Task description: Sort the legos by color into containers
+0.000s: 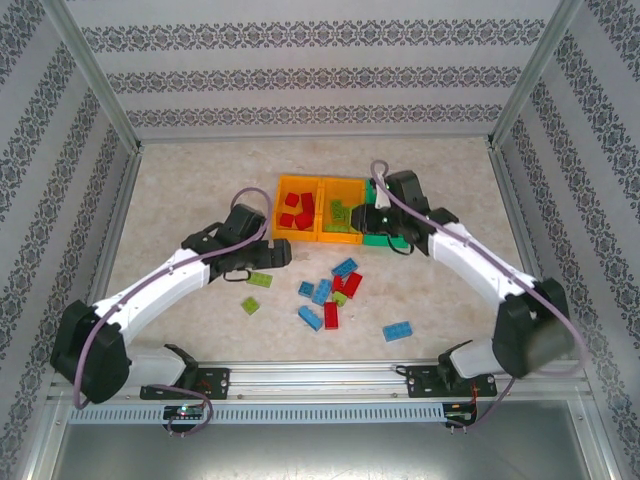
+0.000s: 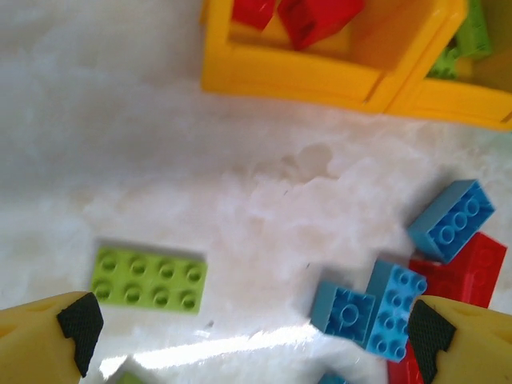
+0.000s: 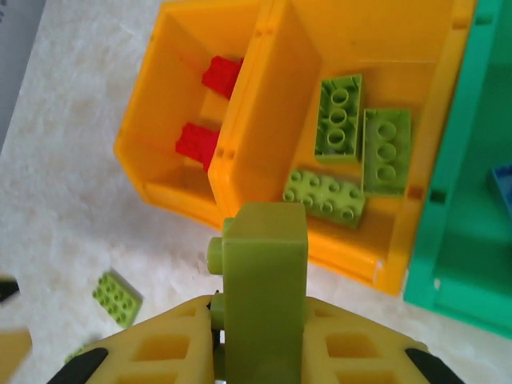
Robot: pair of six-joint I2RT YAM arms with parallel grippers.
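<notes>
Three lime legos (image 3: 340, 120) in bin (image 3: 260, 136); right jaws clamp lime brick (image 3: 264, 296).

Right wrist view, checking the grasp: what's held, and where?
A lime green brick, clamped by its near end in the right gripper; the left gripper holds nothing.

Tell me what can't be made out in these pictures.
Green plastic bin's contents: right wrist view, cut by the edge; top view, under the right arm.
Red plastic bricks: left wrist view, cut by the top edge.
Held lime green brick's lower end: right wrist view, cut by the bottom edge.
</notes>
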